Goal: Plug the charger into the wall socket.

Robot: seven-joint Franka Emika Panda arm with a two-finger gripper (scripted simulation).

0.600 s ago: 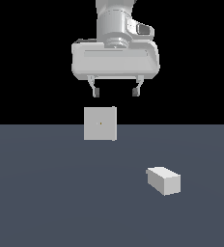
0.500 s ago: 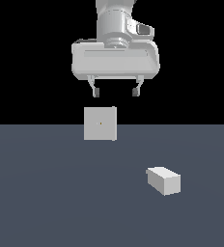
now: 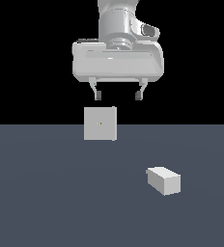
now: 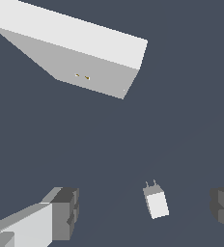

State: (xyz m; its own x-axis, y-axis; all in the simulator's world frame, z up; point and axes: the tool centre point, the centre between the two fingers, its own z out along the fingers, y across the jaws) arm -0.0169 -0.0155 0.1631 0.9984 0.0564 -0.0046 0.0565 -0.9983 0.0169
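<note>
One charger (image 3: 163,180), one wall socket (image 3: 100,123), one pincer (image 3: 118,96).

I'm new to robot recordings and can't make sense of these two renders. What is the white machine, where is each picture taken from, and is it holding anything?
These are simulator renders of one robot arm. The exterior view comes from a camera off the arm: the white body hanging at the top is the arm's end, and below it is its tool, two short fingers spread apart with nothing between them. It holds nothing.

On the dark grey floor are two things. The upright square plate with a tiny dot at its centre is the wall socket. The small oblong block lying apart from it, toward the exterior view's right, is the charger.

The wrist view comes from a camera on the arm, looking down past the fingers. There the charger shows two thin prongs at one end.
</note>
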